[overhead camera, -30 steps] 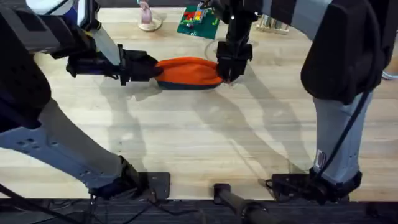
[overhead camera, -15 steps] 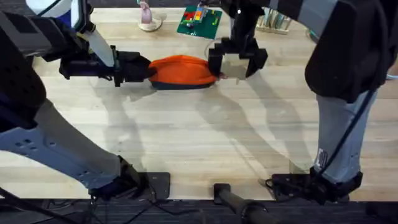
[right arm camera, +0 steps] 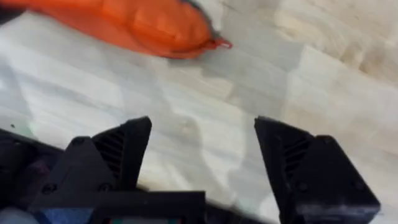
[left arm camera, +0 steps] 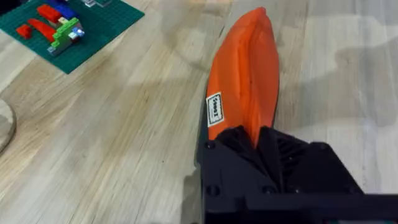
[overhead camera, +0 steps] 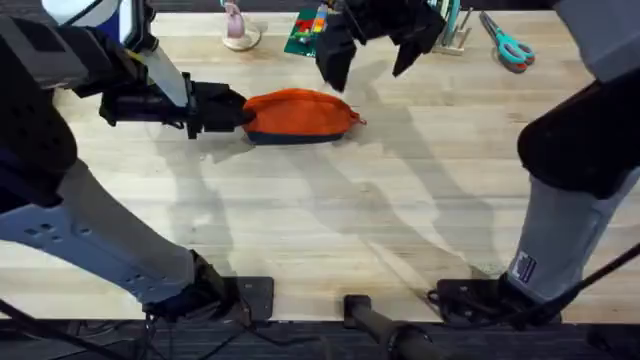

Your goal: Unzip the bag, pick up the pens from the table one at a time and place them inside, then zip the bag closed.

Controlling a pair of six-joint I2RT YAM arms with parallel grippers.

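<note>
The left gripper (overhead camera: 240, 110) was clamped on the near-left end of the bag (overhead camera: 300, 113), its black fingers (left arm camera: 261, 149) pinching the orange fabric and pinning the pouch to the table (overhead camera: 330, 220). The right gripper (overhead camera: 370, 45) hung above and just beyond the bag's other end, jaws spread wide and holding nothing, with bare wood beneath it.

The bag lay toward the far middle of the table, its long axis running left to right in the overhead view, one end in the left gripper's grip and the small red pull (overhead camera: 358, 121) poking out at the opposite, right-hand end. The zipper line looked closed along the top, though the seam was hard to make out.

Judging by the pull at the end and no pens lying loose near the bag, the zipping step seemed finished or nearly so. Next would likely come releasing the left grip without dragging the pouch.
</note>
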